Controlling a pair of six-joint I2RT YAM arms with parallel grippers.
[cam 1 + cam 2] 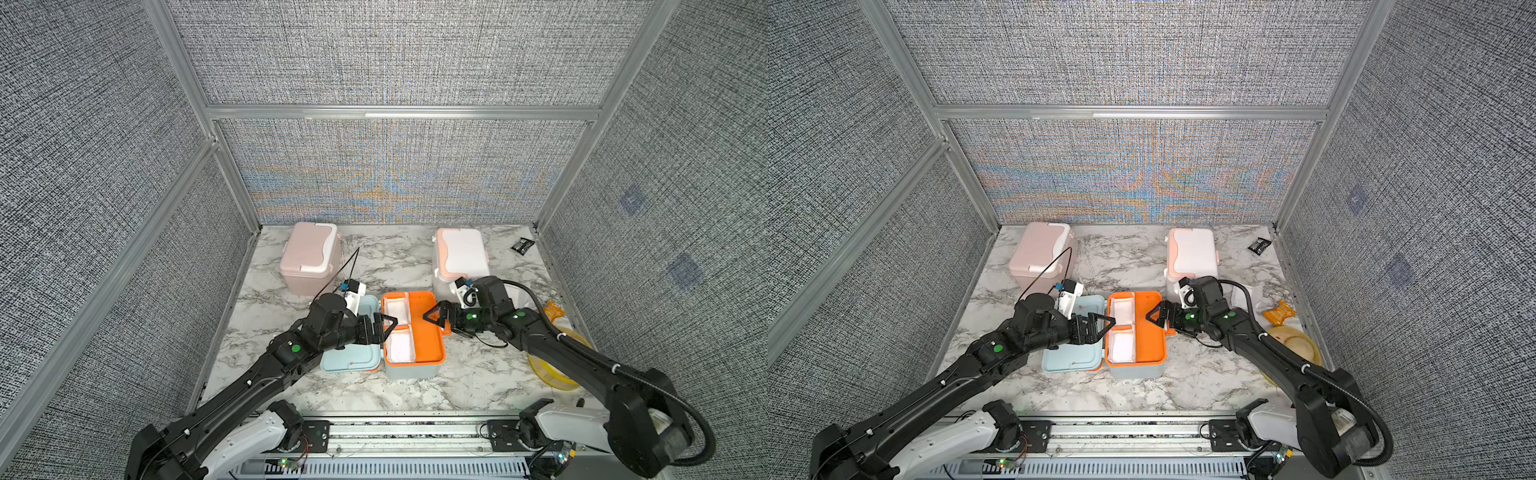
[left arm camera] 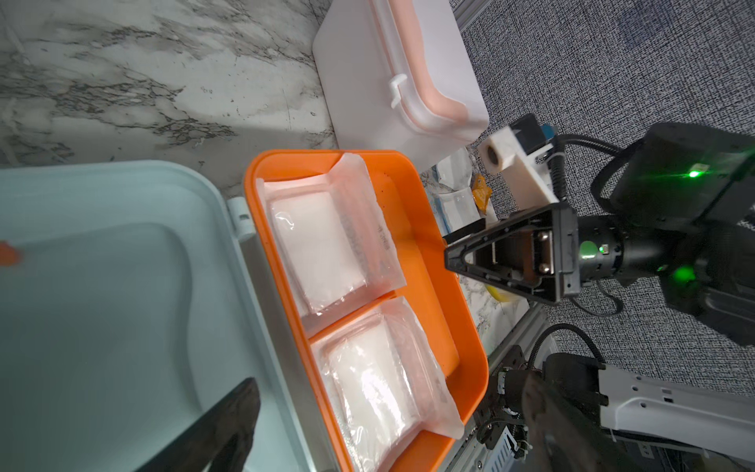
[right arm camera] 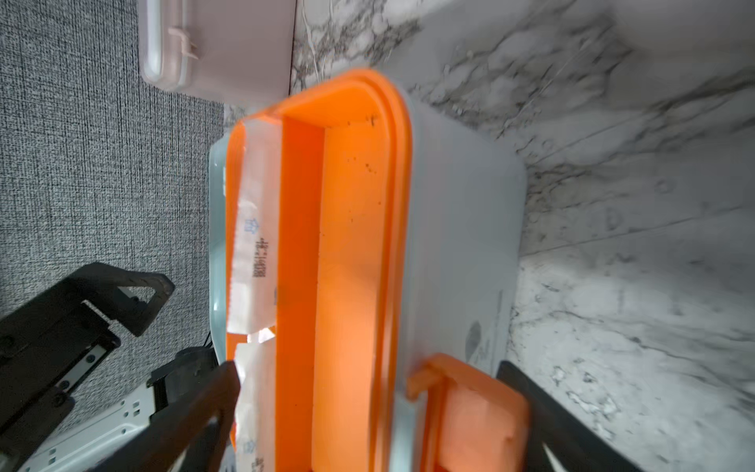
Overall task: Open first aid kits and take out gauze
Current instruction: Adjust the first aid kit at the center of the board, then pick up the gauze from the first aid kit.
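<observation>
Black and triangular, the left jaws stand spread wide with nothing between them. They hover over the hinge side of the light blue kit (image 1: 411, 370), whose lid (image 1: 349, 357) lies flipped open on the tabletop (image 1: 399, 257) to its left. The right jaws are likewise wide apart and grip nothing. They hang at the opposite long rim of the kit's orange tray (image 1: 428, 332); in the right wrist view one finger (image 3: 192, 412) reaches over the tray and the other sits outside the kit's wall. Between the two arms, in the two small compartments along the tray's left side, lie the far gauze pad (image 1: 397, 309) and the near gauze pad (image 1: 401, 345). Each is a flat, square white pad sealed in a clear, crinkled wrapper whose edges curl up the compartment walls. The left wrist view shows glare on the plastic and small print along one edge. The tray's long right compartment shows bare orange floor with dark specks. Farther back, the pink kit (image 1: 309, 257) with a white handle stands closed at the far left. The white kit (image 1: 459, 257) with peach trim stands closed at the far right, just behind the right wrist. A small black packet (image 1: 521, 244) lies near the far right corner. An orange wrapper (image 1: 555, 311) and a yellow round object (image 1: 555, 374) lie by the right edge, partly hidden by the right arm.
</observation>
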